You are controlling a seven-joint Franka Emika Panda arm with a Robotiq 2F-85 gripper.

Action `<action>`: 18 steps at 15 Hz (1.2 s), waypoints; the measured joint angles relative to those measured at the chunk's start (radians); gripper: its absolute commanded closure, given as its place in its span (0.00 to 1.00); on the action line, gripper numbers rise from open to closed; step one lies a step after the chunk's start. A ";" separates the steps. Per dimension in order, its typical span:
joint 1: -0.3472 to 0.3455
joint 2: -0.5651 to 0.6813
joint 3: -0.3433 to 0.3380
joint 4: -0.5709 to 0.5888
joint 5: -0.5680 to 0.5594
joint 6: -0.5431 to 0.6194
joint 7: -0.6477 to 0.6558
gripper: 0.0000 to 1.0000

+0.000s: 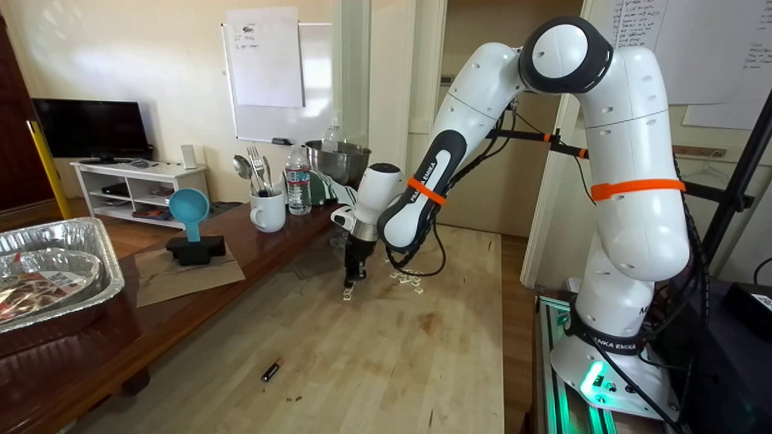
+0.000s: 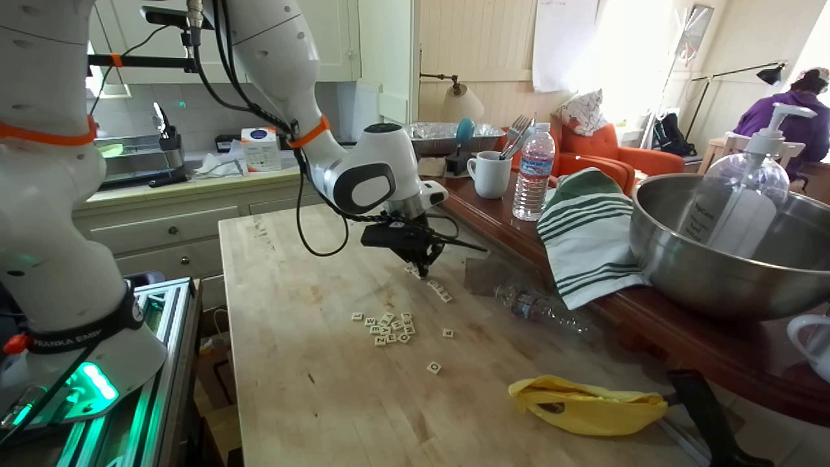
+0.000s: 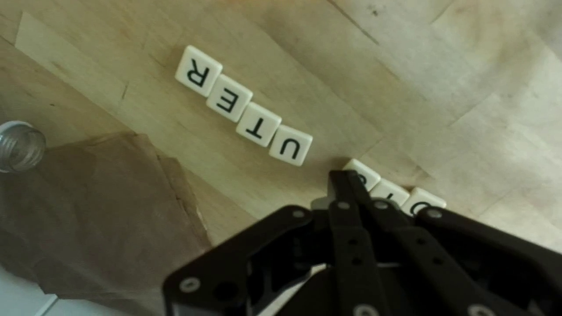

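Poised with gripper (image 3: 344, 175) jaws pressed together at letter tiles (image 3: 390, 191) on a wooden table (image 2: 324, 389), near a four-tile row (image 3: 237, 103).

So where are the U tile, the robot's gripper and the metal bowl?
U tile (image 3: 290, 145): wrist view, middle of its lettered face.
Gripper (image 3: 345, 175): wrist view, between its closed fingertips.
Metal bowl (image 2: 713, 283): in an exterior view, its outer wall.
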 measured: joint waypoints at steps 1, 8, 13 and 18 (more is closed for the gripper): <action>0.000 0.000 0.000 0.000 -0.004 0.000 -0.005 1.00; -0.001 0.000 0.001 0.000 -0.013 0.000 -0.066 1.00; -0.001 0.000 0.002 0.000 -0.013 0.000 -0.098 1.00; -0.001 0.000 0.002 -0.001 -0.013 0.000 -0.123 1.00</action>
